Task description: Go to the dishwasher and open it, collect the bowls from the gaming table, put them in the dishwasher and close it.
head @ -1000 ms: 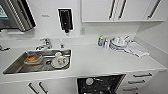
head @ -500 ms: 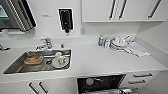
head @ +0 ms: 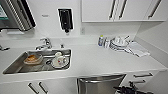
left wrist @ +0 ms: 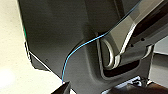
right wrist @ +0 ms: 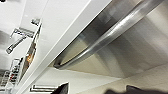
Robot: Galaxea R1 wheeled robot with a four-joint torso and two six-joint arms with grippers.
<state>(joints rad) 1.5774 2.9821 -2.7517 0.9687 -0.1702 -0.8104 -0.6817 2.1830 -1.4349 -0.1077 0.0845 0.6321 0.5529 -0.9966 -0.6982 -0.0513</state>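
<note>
Dishwasher [head: 100, 85] front upright — handle [right wrist: 105, 41] horizontal

Left wrist view: dark grey moulded housing [left wrist: 62, 42], matte. Thin blue cable [left wrist: 75, 48] curves across it. Glossy grey jointed bar [left wrist: 125, 30] alongside, pale-edged slot beneath. Head view: black arm part [head: 130, 89], possibly the right gripper; shape unclear.
</note>
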